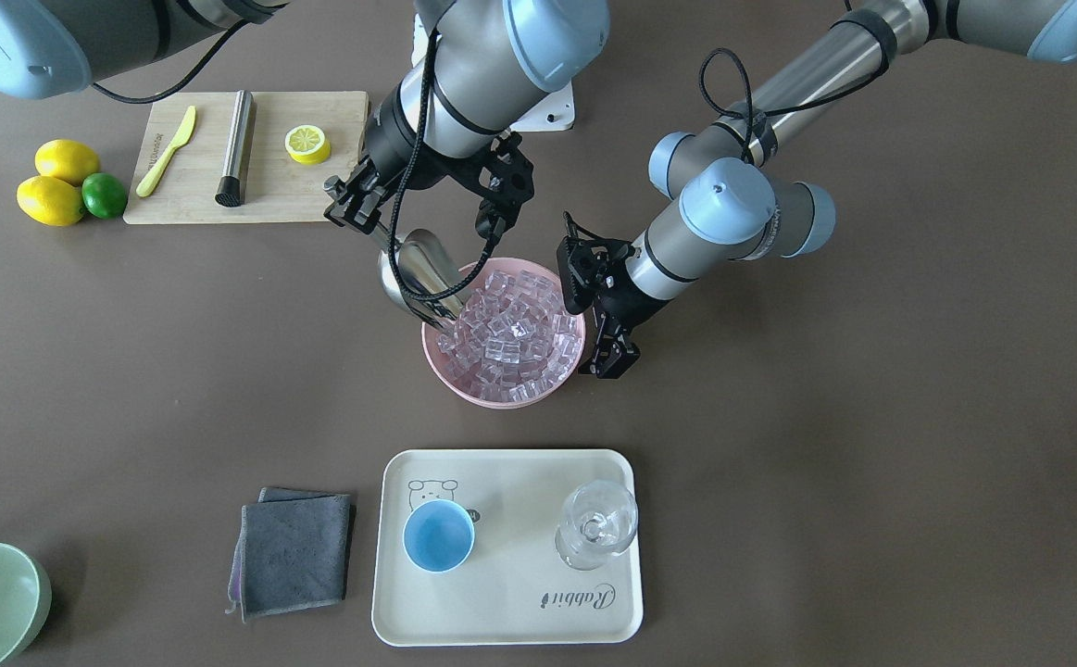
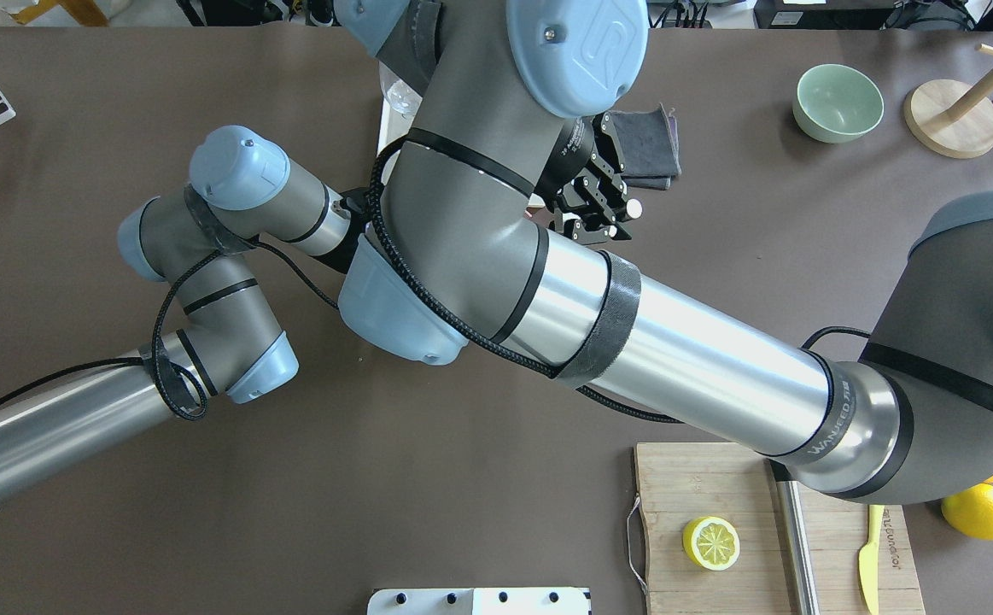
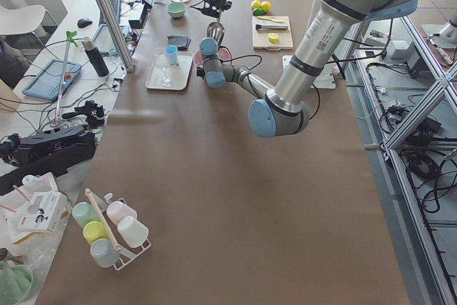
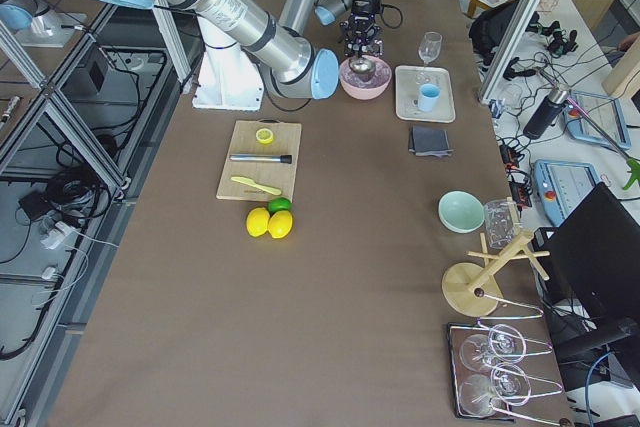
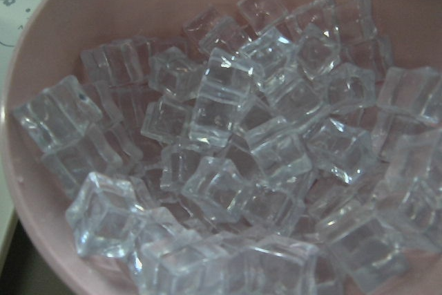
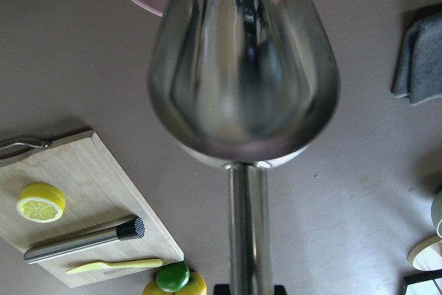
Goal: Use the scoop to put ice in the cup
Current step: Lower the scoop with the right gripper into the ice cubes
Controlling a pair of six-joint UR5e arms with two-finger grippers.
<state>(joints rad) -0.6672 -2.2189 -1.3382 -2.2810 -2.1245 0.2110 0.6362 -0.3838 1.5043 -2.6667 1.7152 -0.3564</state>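
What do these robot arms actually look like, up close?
The left arm and right arm are silver and dark-grey tubes, with pale-blue caps on rounded joints. Black cables run along them under black straps. The left gripper and right gripper are black, two-fingered. Small lettering marks the right arm's tube.

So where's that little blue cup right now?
In the front-facing view the cup stands upright on the left part of the cream tray, with the stemmed glass to its right and the grey cloth to its left.
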